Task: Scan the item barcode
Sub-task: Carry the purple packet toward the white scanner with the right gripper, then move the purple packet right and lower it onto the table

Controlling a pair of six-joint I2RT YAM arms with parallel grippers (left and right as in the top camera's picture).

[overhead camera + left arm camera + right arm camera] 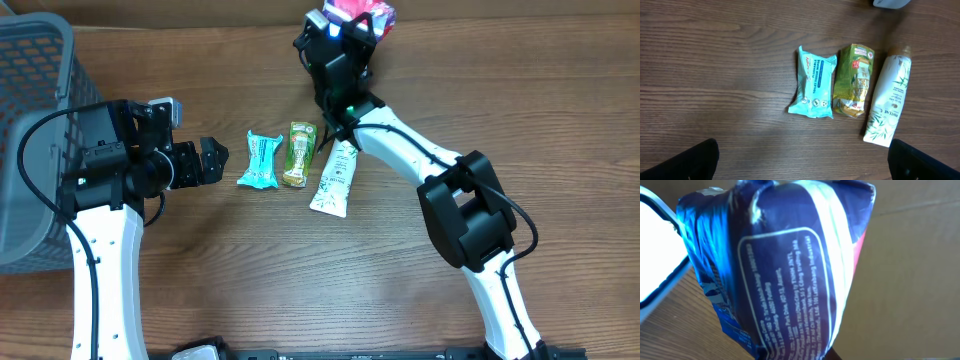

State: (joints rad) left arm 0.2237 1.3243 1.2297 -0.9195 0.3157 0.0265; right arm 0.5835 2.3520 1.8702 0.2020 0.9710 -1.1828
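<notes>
Filling the right wrist view, a blue packet (790, 275) with a white-outlined panel of small print is clamped in the right gripper (350, 22). Its jaws are closed tight on the packet, above the far edge of the table (250, 270). Nearer the middle, the left gripper (213, 160) is empty, jaws spread wide, facing a teal wipes pack (261, 160), a green pouch (298, 153) and a white tube (335, 178) lying side by side. A grey basket (30, 60) stands at the left edge.
</notes>
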